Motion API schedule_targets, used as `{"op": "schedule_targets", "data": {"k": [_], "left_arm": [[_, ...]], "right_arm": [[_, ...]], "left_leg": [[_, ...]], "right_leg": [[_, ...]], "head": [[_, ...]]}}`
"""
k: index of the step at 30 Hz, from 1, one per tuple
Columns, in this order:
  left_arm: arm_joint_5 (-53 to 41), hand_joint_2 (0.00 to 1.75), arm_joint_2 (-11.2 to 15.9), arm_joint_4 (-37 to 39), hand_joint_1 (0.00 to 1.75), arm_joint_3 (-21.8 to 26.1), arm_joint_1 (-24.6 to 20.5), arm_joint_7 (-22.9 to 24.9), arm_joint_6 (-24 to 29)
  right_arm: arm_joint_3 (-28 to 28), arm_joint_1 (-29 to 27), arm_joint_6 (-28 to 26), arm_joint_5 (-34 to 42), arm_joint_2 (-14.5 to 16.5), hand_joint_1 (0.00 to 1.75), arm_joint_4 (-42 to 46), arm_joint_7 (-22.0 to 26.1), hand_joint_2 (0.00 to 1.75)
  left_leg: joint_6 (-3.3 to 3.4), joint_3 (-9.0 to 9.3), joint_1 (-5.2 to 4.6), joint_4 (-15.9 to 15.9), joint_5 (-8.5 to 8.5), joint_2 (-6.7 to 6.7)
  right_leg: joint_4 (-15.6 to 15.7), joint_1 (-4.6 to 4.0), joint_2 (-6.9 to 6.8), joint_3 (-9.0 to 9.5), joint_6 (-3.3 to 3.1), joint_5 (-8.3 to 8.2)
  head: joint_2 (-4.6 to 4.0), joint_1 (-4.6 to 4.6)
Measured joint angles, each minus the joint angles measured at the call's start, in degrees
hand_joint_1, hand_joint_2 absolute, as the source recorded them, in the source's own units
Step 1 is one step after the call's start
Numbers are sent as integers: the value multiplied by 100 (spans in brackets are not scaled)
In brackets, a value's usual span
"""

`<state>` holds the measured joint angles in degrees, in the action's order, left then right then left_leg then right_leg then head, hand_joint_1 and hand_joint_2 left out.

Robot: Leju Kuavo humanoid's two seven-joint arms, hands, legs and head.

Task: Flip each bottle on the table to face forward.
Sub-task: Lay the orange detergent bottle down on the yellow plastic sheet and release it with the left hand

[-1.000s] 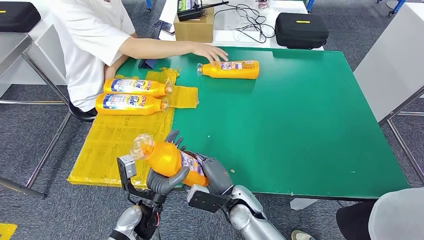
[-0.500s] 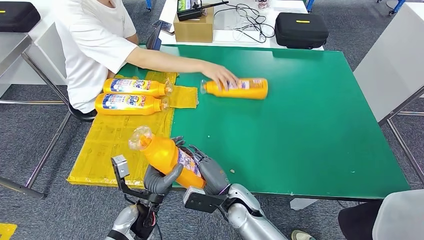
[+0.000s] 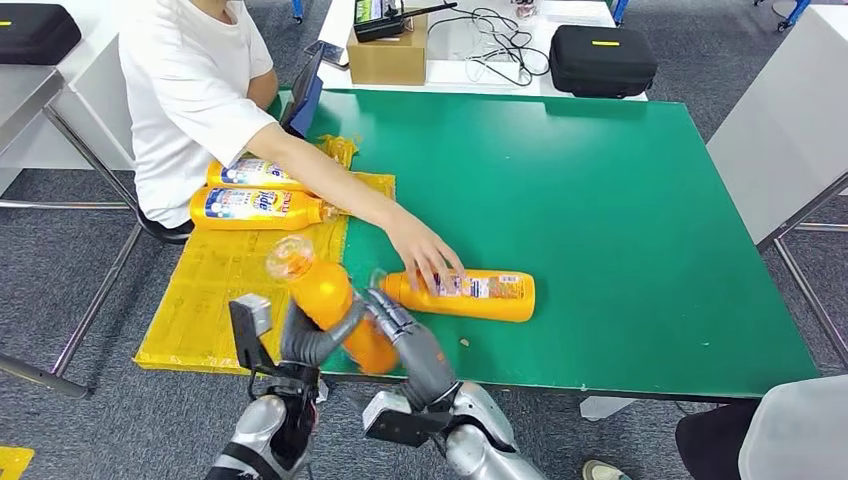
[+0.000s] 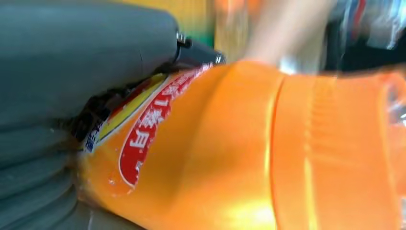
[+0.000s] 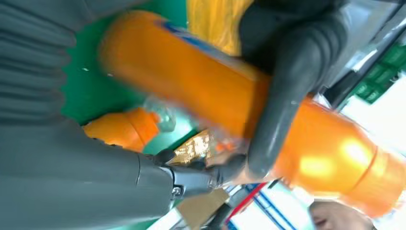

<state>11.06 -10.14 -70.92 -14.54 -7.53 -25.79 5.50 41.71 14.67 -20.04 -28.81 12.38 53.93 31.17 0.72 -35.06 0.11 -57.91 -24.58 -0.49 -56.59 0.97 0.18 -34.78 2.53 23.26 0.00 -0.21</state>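
I hold an orange bottle (image 3: 328, 300) above the table's near edge, tilted steeply with its clear cap (image 3: 290, 258) up. My left hand (image 3: 312, 338) grips its body from the left, label against the palm (image 4: 72, 72). My right hand (image 3: 412, 348) has let go and is open close beside its lower part, on the right. A person's hand (image 3: 425, 255) rests on a second orange bottle (image 3: 470, 296), which lies on its side on the green table (image 3: 620, 200) just beyond my right hand. Two more bottles (image 3: 255, 208) (image 3: 250, 172) lie on the yellow mat (image 3: 230, 280).
The person in a white shirt (image 3: 190, 90) sits at the far left, one arm stretched across the mat and table. A cardboard box (image 3: 388, 58) and a black case (image 3: 602, 60) stand behind the table. A white panel (image 3: 790, 120) lies to the right.
The person has slid the second bottle from the far side of the table down to the near edge beside my hands. My held bottle has turned more upright.
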Motion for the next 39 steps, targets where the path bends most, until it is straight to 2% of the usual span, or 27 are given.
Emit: {"op": "schedule_targets", "data": {"k": [2,4,10,15,19,23,27,30,31,32,33,36,37,39], "left_arm": [[-844,175,41,281,175,19,-234,-103,824],[-1442,175,82,575,175,28,-472,-121,1300],[-2574,175,220,1347,175,28,-1146,21,1925],[-4211,175,461,2087,175,-95,-1738,656,2634],[-5580,175,696,2868,175,-337,-2322,1450,2799],[-6018,175,843,3415,175,-521,-2711,1811,2767],[-6816,175,968,3871,173,-712,-3018,2608,2585],[-7022,175,1040,4170,80,-752,-3200,2848,2328],[-6995,175,1056,4259,55,-751,-3240,2850,2201],[-6963,175,1067,4339,59,-750,-3267,2846,2074],[-6933,175,1074,4413,55,-748,-3284,2841,1950],[-6884,175,1079,4599,10,-742,-3322,2840,1633],[-6874,175,1078,4650,1,-737,-3333,2844,1543],[-6853,175,1071,4738,0,-724,-3350,2846,1363]], "right_arm": [[22,-58,-159,-68,10,0,82,1,0],[51,-72,-266,-109,19,0,145,2,0],[86,-71,-324,-44,45,0,178,44,0],[91,-66,-279,76,89,0,178,108,0],[91,-48,-207,150,116,0,178,132,0],[91,-25,-176,187,130,0,178,135,0],[91,-12,-81,251,137,0,178,149,0],[90,-6,22,313,143,0,174,176,0],[90,-3,55,333,149,0,169,191,0],[88,1,81,354,158,0,161,205,0],[88,5,107,372,168,0,151,220,0],[84,16,169,419,197,0,116,262,0],[81,22,183,433,206,0,102,275,0],[75,35,203,461,222,0,75,299,0]], "left_leg": [[-1,-1,1,0,3,-2],[-1,-1,2,0,4,-3],[-1,0,1,0,4,-2],[-3,1,2,0,6,-1],[-6,0,4,0,9,-1],[-6,-1,4,0,9,-1],[-7,-6,3,0,9,-1],[-7,-6,3,0,8,-2],[-7,-6,3,0,8,-2],[-7,-6,3,0,8,-2],[-7,-6,3,0,8,-2],[-7,-6,3,0,8,-2],[-7,-6,3,0,8,-1],[-7,-6,3,0,8,-1]], "right_leg": [[-1,-1,-1,0,0,0],[-2,0,-1,2,0,0],[-3,1,-1,5,0,-1],[-3,0,0,3,0,-1],[-6,-1,0,3,0,-2],[-7,0,0,2,-1,-2],[-7,0,0,0,0,-1],[-6,0,0,-2,0,-1],[-6,0,0,-2,0,-1],[-6,0,0,-2,0,-1],[-6,0,0,-2,0,-1],[-6,0,0,-3,0,-1],[-6,0,0,-4,0,-1],[-6,0,0,-4,0,-1]], "head": [[0,-1],[0,-1],[0,1],[0,-1],[0,-1],[0,1],[0,1],[0,1],[0,1],[0,1],[0,0],[0,0],[0,0],[0,1]]}}
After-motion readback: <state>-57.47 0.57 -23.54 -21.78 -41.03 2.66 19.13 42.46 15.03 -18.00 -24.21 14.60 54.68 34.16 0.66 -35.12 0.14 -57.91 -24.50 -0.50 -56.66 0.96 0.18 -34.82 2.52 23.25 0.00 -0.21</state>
